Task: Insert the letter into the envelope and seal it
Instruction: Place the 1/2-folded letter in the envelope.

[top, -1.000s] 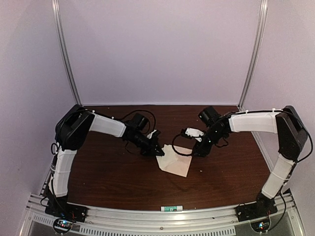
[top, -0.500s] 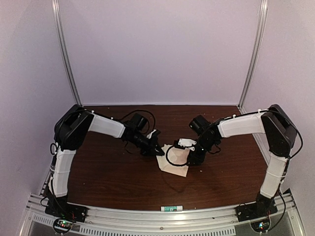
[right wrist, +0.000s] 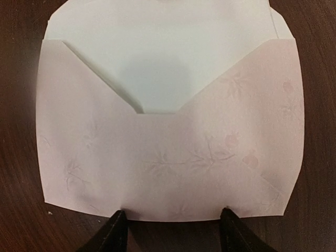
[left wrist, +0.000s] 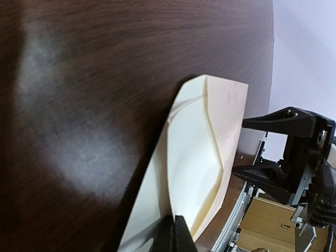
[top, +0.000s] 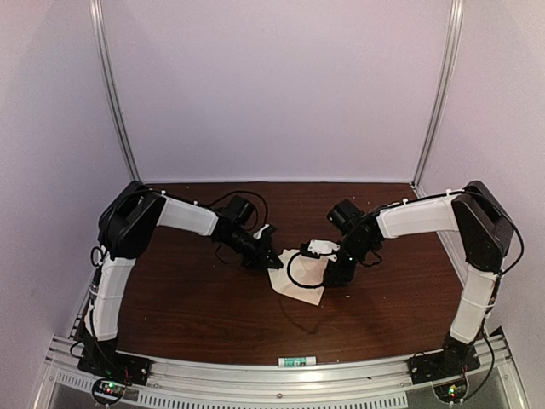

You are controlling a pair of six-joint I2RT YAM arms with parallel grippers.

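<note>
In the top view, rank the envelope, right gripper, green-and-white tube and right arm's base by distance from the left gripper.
1. envelope, centre, pinched by the left gripper.
2. right gripper, across the envelope.
3. green-and-white tube, near rail.
4. right arm's base, near-right corner.

A cream paper envelope [top: 300, 281] lies mid-way across the dark brown wooden desk [top: 196, 315], left gripper [top: 271, 262] at its left corner, right gripper [top: 334, 278] at its right edge.
</note>
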